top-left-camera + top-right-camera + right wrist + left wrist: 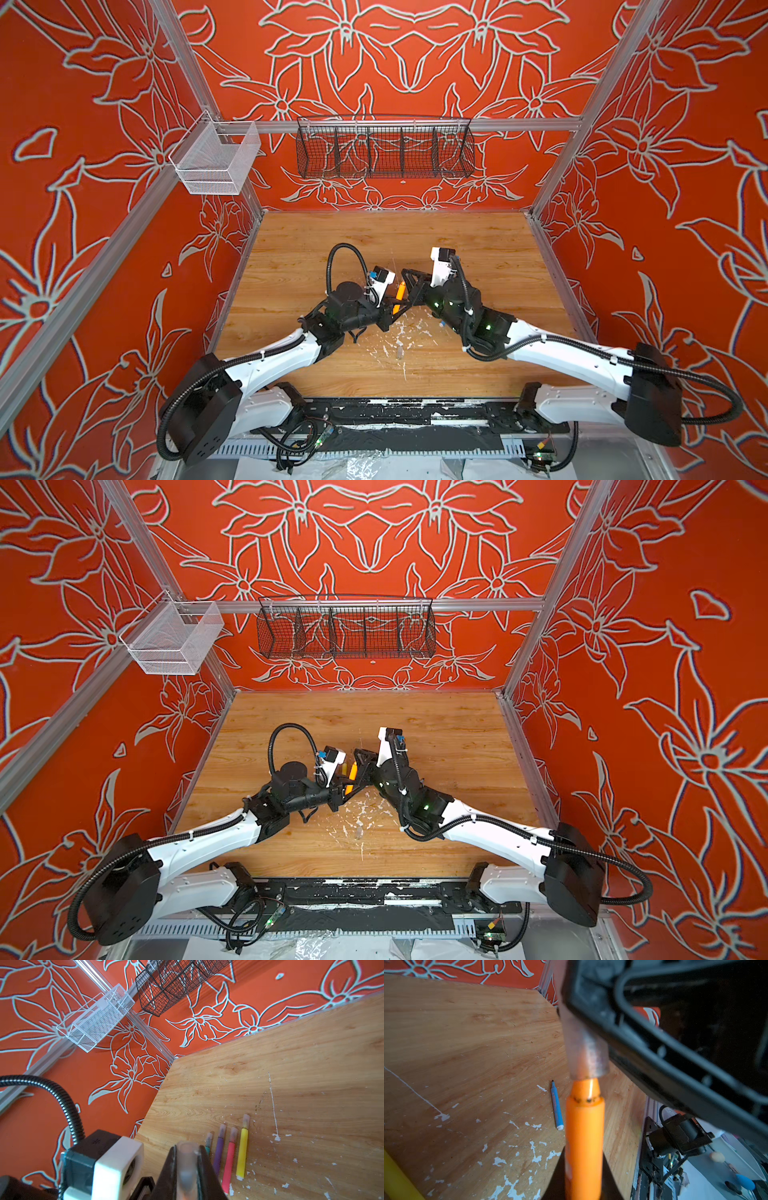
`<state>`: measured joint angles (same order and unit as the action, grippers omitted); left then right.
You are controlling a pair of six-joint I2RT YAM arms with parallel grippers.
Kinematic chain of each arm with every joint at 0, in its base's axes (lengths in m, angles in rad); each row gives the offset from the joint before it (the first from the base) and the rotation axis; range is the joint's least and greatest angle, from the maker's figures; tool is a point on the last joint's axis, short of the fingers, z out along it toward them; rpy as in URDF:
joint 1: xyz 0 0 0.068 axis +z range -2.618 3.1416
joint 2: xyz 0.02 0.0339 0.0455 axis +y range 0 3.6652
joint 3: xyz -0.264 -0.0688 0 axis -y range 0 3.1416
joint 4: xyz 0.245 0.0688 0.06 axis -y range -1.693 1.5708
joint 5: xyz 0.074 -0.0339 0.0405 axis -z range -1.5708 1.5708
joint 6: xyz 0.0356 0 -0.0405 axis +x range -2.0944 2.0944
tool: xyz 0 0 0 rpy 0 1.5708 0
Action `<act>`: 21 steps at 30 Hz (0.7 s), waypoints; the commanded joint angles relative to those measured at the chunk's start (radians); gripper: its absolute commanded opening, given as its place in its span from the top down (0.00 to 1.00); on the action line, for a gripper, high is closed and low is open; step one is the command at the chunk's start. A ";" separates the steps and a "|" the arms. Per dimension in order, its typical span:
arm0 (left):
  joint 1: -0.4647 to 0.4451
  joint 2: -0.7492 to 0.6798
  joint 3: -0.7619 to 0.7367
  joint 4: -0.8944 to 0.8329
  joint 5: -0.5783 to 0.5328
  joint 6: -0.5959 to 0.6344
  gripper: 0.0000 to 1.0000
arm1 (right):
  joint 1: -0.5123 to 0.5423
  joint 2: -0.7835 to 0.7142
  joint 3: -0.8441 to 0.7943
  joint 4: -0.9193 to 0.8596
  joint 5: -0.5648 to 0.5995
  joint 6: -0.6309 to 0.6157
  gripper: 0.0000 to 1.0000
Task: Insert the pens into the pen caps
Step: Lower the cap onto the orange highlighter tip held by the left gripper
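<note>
**Orange pen meets its cap between the two grippers**

The left gripper [394,308] is clenched on the orange pen [584,1136], grasping it by the barrel with the tip pointing toward the right gripper [187,1154]. That gripper is clamped on a clear pen cap [586,1053], whose open mouth sits over the pen's tip. The tapered orange neck shows just outside the cap's rim, and how deep the tip sits is hard to tell through the blur. In both top views the two grippers meet nose to nose above the middle of the counter [374,241], with the pen slanted between them.

Below the left gripper and off to one side of it, the blue pen [556,1105] lies uncapped on the counter among white flecks [535,1155]. Just beside the right gripper four capped pens lie in a row: a green pen [207,1148] nearest, then a purple pen [218,1152], a pink pen [228,1165] and a yellow pen [242,1153], their caps pointing away from the gripper
</note>
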<state>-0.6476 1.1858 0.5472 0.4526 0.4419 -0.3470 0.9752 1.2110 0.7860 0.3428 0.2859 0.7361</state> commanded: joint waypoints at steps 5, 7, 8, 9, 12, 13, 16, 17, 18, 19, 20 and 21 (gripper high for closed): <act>0.009 -0.017 0.029 0.125 0.026 -0.015 1.00 | 0.036 -0.044 -0.099 0.058 -0.189 -0.068 1.00; 0.009 -0.020 0.028 0.126 0.026 -0.016 1.00 | 0.041 -0.041 -0.106 0.076 -0.240 -0.059 1.00; 0.009 -0.021 0.026 0.127 0.026 -0.016 1.00 | 0.047 -0.041 -0.111 0.083 -0.249 -0.044 1.00; 0.009 -0.022 0.026 0.127 0.025 -0.015 1.00 | 0.053 -0.043 -0.118 0.090 -0.251 -0.035 1.00; 0.009 -0.021 0.026 0.128 0.023 -0.015 1.00 | 0.077 -0.049 -0.140 0.122 -0.253 -0.015 1.00; 0.009 -0.020 0.024 0.129 0.022 -0.015 1.00 | 0.086 -0.054 -0.147 0.126 -0.241 -0.014 1.00; 0.010 -0.027 0.020 0.130 0.018 -0.013 1.00 | 0.094 -0.068 -0.154 0.124 -0.218 -0.008 0.89; 0.009 -0.029 0.018 0.130 0.013 -0.010 1.00 | 0.094 -0.074 -0.158 0.118 -0.211 -0.010 0.86; 0.009 -0.033 0.015 0.132 0.009 -0.007 1.00 | 0.095 -0.083 -0.161 0.110 -0.201 -0.009 0.83; 0.009 -0.038 0.012 0.132 0.001 -0.004 1.00 | 0.096 -0.096 -0.165 0.099 -0.186 -0.011 0.80; 0.009 -0.042 0.009 0.131 -0.004 0.000 1.00 | 0.094 -0.106 -0.169 0.091 -0.169 -0.011 0.77; 0.009 -0.046 0.005 0.131 -0.008 0.008 1.00 | 0.094 -0.120 -0.177 0.085 -0.149 -0.010 0.73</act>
<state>-0.6495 1.1645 0.5442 0.4843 0.4961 -0.3485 1.0176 1.1149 0.6441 0.4976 0.2287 0.7193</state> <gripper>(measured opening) 0.149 0.251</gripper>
